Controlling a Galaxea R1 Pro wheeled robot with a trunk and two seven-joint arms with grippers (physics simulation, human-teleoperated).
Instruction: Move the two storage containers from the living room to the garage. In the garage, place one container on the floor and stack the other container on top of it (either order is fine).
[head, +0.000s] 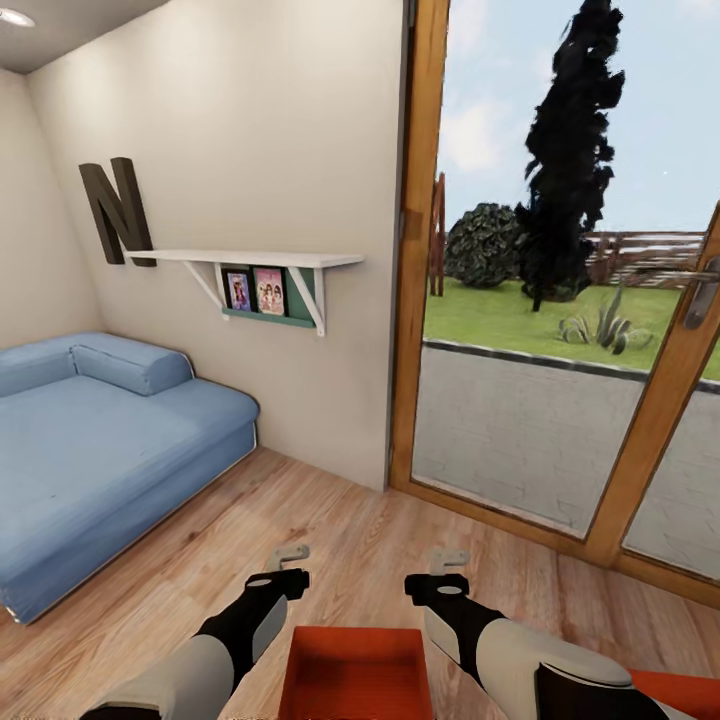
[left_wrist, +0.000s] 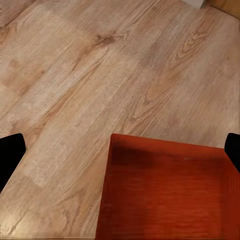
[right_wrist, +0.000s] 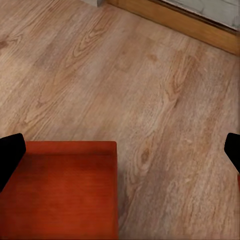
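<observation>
I am in the living room, above the light wood-plank floor (head: 380, 540). One orange-red storage container (head: 355, 672) lies open-top on the planks at the bottom middle of the head view, between my two forearms. Its corner shows in the left wrist view (left_wrist: 170, 195) and in the right wrist view (right_wrist: 60, 195). A second orange-red container (head: 688, 690) peeks out at the bottom right, mostly hidden by my right arm. My left gripper (head: 291, 560) and right gripper (head: 449, 565) hover above the near container's far edge, both open and empty. Their black fingertips (left_wrist: 10, 155) (right_wrist: 10, 152) stand wide apart.
A blue sofa (head: 100, 450) fills the left side. A beige wall with a white shelf (head: 250, 260) stands ahead. Wood-framed glass doors (head: 560, 400) with a handle (head: 700, 290) close off the right, with a garden beyond. Bare planks lie between sofa and doors.
</observation>
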